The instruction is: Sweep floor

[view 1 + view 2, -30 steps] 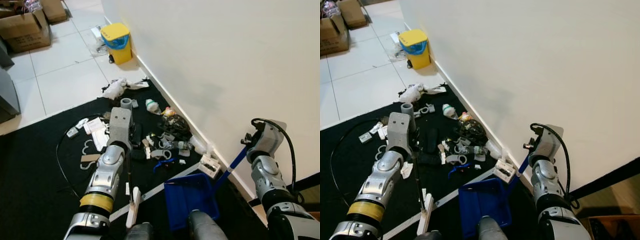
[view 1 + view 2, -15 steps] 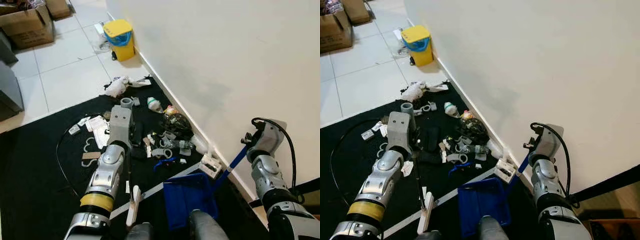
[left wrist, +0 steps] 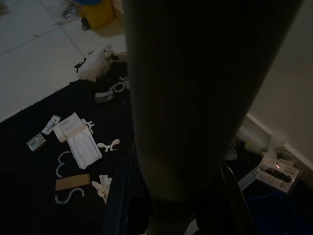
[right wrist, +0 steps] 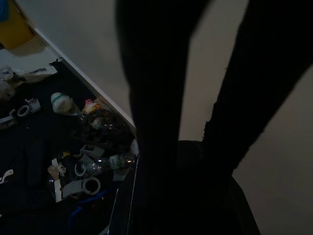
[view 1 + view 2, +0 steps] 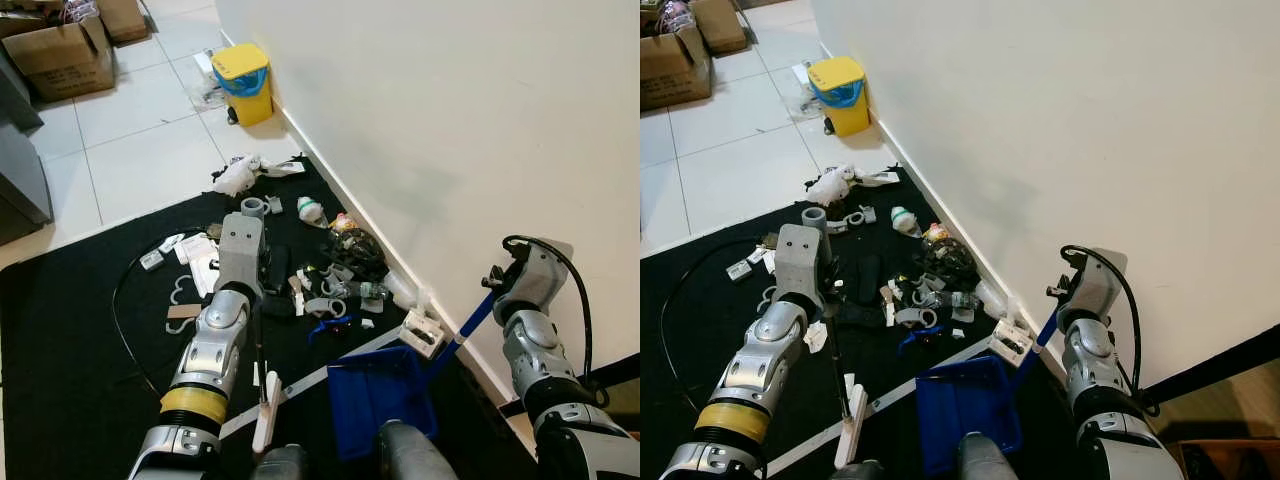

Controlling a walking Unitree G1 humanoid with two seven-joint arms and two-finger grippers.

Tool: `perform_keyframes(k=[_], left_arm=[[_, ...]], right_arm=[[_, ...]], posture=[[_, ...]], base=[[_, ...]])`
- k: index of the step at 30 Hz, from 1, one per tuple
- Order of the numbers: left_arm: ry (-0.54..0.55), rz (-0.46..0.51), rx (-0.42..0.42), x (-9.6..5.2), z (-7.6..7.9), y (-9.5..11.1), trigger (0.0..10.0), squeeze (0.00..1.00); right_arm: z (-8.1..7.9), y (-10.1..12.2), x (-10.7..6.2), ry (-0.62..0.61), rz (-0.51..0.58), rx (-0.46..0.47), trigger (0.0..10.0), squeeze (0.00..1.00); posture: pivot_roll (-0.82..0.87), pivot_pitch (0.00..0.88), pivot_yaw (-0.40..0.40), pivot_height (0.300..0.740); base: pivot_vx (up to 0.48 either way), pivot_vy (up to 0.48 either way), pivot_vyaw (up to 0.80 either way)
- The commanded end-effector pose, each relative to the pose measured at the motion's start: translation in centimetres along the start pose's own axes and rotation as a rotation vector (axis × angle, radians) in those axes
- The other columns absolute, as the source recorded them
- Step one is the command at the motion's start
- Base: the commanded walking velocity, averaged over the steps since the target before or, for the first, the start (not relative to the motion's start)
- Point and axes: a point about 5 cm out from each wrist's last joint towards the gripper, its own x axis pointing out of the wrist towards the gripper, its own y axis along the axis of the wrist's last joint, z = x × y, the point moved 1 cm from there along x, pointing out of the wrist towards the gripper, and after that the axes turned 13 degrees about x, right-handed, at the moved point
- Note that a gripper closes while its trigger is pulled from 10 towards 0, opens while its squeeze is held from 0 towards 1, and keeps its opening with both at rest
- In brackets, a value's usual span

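My left gripper [image 5: 252, 268] is clamped on the thin dark broom handle [image 5: 260, 350], which runs down from my wrist toward six o'clock and ends at the white broom head [image 5: 266, 420] resting on the black mat [image 5: 70, 340] close to my feet. My right gripper [image 5: 492, 281] holds the top of the blue dustpan handle [image 5: 462, 335]; that handle slants down toward eight o'clock to the blue dustpan [image 5: 380, 398], which lies flat on the mat with its open mouth facing the mess.

The relation that matters: the litter pile [image 5: 335, 275] of plastic scraps, rings and a dark crumpled bag lies at about twelve o'clock from the pan mouth and at about one o'clock from the broom head, strung along the skirting of the white wall [image 5: 450, 130]. So the broom arm is the nearer one, and I judge the head must be lifted beyond the pile and drawn back toward six o'clock into the pan. More flat white packets [image 5: 195, 265] lie at eleven o'clock from the broom head, with my left arm's own black cable [image 5: 122, 310] hanging above the mat.

Past the mat's far edge the floor is pale tile [image 5: 130, 150], with a yellow bin [image 5: 244, 82] by the wall and a cardboard box [image 5: 62, 58] at eleven o'clock.
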Motion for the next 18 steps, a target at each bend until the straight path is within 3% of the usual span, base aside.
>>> perform_keyframes(k=[1, 18], left_arm=[[-0.004, -0.007, 0.000, 0.04, 0.00, -0.01, 10.0, 0.00], [-0.006, -0.008, 0.000, 0.07, -0.01, 0.00, 10.0, 0.00]], right_arm=[[0.30, -0.91, -0.26, -0.019, -0.037, 0.024, 10.0, 0.00], [0.28, -0.88, -0.25, -0.018, -0.036, 0.025, 10.0, 0.00]], posture=[[0.01, 0.107, -0.006, 0.740], [0.01, 0.108, -0.005, 0.740]], base=[[0.000, 0.240, 0.00], [0.000, 0.254, 0.00]])
